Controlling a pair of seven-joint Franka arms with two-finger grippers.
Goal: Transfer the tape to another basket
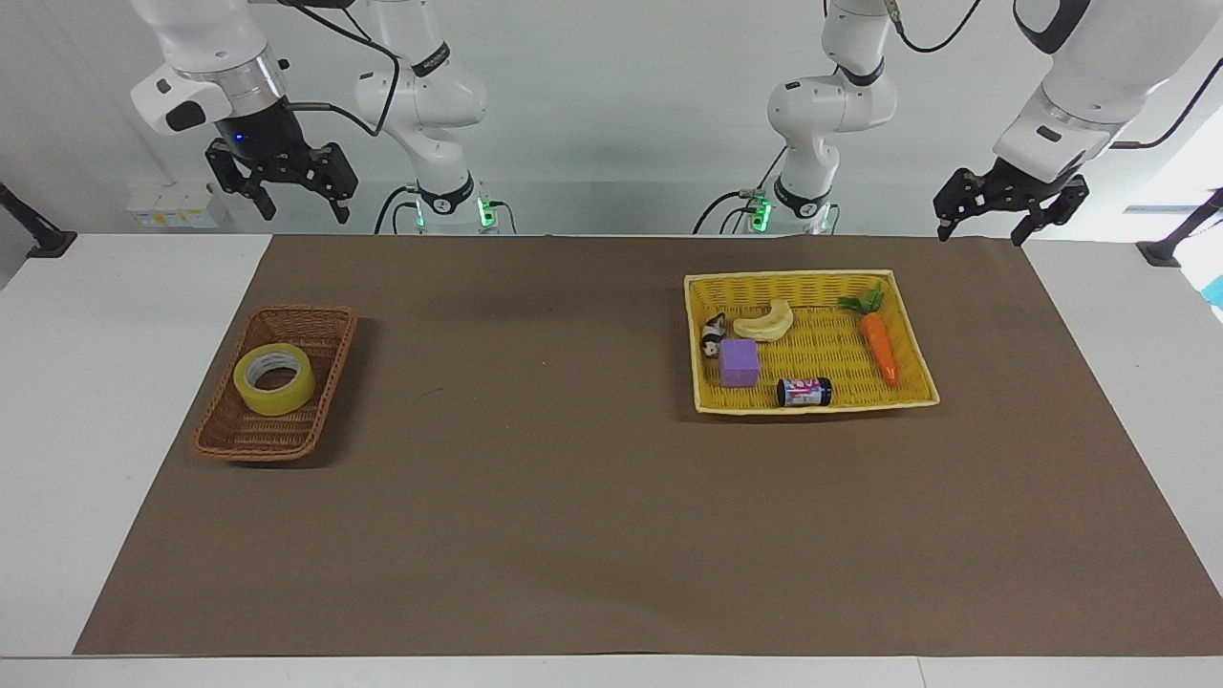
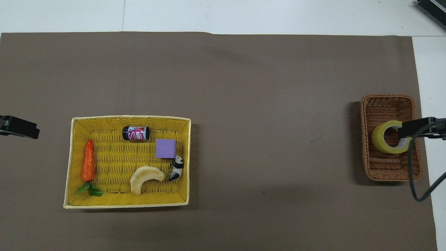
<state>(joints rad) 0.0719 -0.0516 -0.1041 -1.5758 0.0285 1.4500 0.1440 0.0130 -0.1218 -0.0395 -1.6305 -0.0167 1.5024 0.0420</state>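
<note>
The right gripper (image 1: 298, 199) hangs high over the mat's (image 1: 535, 478) near edge, fingers wide, holding nothing. The left gripper (image 1: 987, 224) waits over the mat's other near corner, also spread wide. The tape (image 1: 274, 378) lies flat in the basket (image 1: 248, 441), about 6 o'clock under the right gripper. The tray (image 1: 812, 405) sits at 3 o'clock from the basket, well apart.

Tape (image 1: 274, 378) lies flat in the brown basket (image 1: 315, 406), top open to approach; low sloping walls close around it. Bare brown mat (image 1: 535, 459) between the two baskets. Yellow basket (image 1: 812, 281) crowded: banana (image 1: 766, 321), block (image 1: 739, 362), can (image 1: 804, 391), carrot (image 1: 879, 348).
</note>
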